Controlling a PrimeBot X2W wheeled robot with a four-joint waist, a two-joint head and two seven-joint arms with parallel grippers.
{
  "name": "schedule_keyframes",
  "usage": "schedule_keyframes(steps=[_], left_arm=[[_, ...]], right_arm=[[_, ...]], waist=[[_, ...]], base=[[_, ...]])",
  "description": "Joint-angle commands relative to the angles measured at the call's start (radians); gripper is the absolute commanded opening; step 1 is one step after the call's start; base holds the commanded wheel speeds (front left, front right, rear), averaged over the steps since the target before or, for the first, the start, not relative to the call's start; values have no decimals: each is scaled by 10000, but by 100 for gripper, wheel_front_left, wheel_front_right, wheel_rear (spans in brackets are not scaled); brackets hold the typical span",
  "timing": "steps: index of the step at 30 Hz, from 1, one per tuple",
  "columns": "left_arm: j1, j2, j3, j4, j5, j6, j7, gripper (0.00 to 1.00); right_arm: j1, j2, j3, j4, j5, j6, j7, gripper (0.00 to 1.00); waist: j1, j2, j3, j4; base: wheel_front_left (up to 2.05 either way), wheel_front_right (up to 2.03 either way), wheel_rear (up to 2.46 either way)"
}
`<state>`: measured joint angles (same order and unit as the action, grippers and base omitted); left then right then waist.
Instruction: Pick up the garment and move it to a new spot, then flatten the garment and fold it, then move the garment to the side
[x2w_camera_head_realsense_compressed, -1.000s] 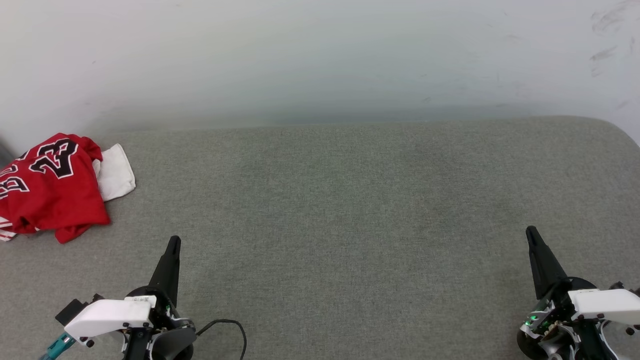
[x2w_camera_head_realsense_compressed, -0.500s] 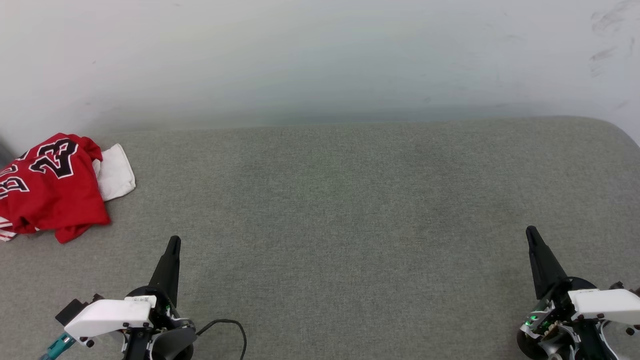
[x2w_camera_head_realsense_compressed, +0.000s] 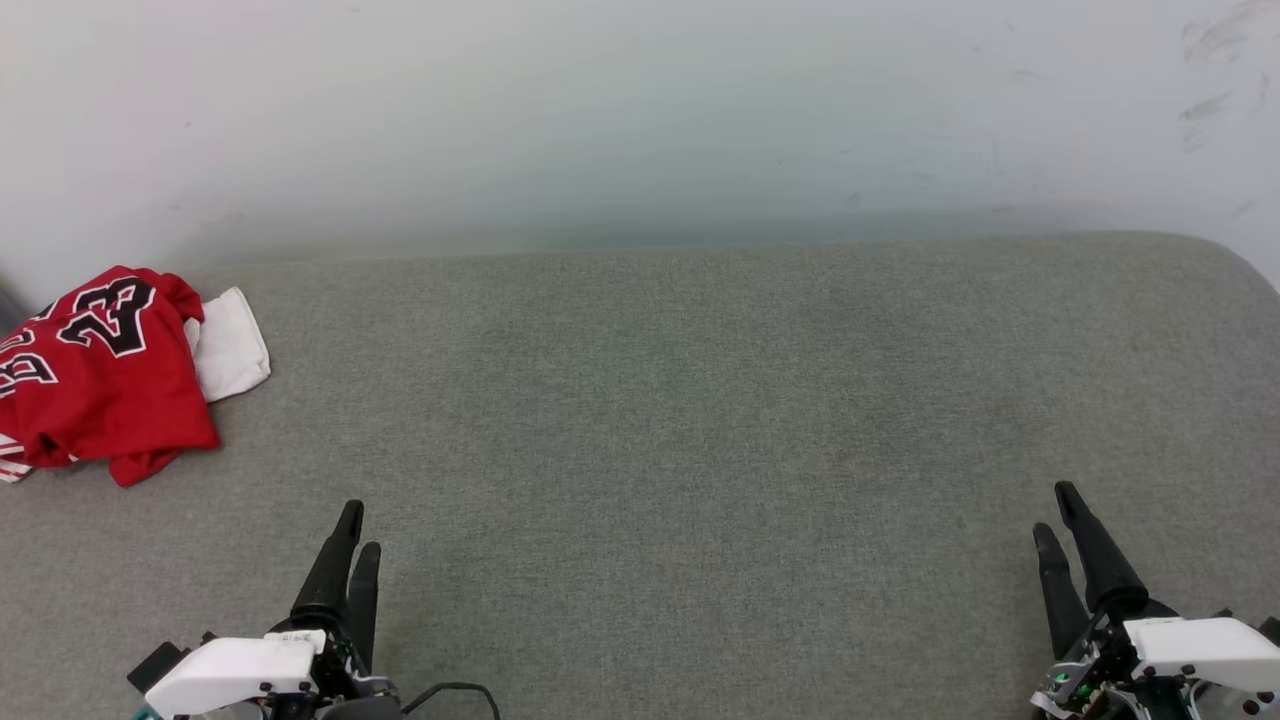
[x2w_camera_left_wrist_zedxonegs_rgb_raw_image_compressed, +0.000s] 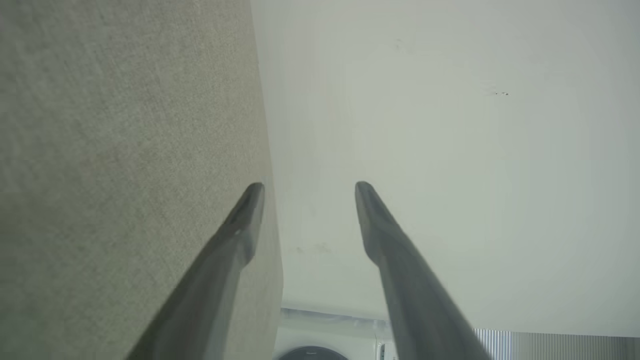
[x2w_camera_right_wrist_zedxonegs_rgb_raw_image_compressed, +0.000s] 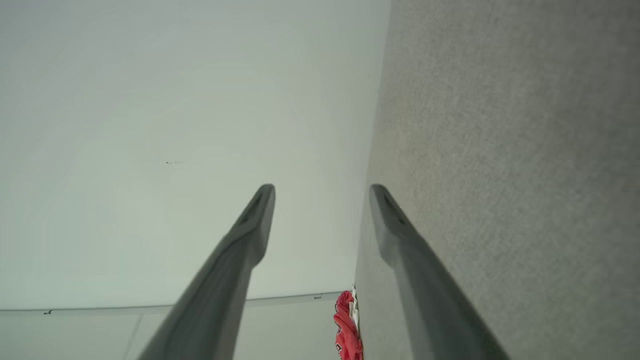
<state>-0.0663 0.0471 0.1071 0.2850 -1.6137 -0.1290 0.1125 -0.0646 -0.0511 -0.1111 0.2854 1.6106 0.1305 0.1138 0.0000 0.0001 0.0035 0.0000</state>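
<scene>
change: left tool (x2w_camera_head_realsense_compressed: 360, 527) and right tool (x2w_camera_head_realsense_compressed: 1053, 508) just parted, both empty | shirt (x2w_camera_head_realsense_compressed: 100, 390): crumpled at worktop's (x2w_camera_head_realsense_compressed: 700, 400) far-left corner, untouched | meaning: pickup likely about to start

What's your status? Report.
Left end effector open, empty. Right end effector open, empty. Bulls 23 jersey crumpled, far left of grey cushion, untouched. No obstacle seen.

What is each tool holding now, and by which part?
Nothing is held. The left tool and the right tool are both open and empty; the shirt lies apart from them.
</scene>
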Motion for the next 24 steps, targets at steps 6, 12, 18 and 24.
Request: schedule_keyframes(steps=[6,12,18,24], left_arm=[[31,12,-92,-417,258,-3,-449,100],[113,15,12,-585,651,-5,-732,100],[188,17,216,-696,1118,-6,-953,100],[182,19,626,-893,2054,-8,-1203,100]], right_arm=[[-8,1,234,-273,-401,2,-456,100],[12,2,129,-258,-1086,2,-739,100],[-15,2,55,-271,-1902,2,-961,100],[-40,2,-40,-635,-3026,2,-1211,100]], waist=[[0,-1,15,-16],[0,-1,35,-27],[0,-1,59,-43],[0,-1,100,-61]], base=[[0,0,0],[0,0,0],[0,0,0],[0,0,0]])
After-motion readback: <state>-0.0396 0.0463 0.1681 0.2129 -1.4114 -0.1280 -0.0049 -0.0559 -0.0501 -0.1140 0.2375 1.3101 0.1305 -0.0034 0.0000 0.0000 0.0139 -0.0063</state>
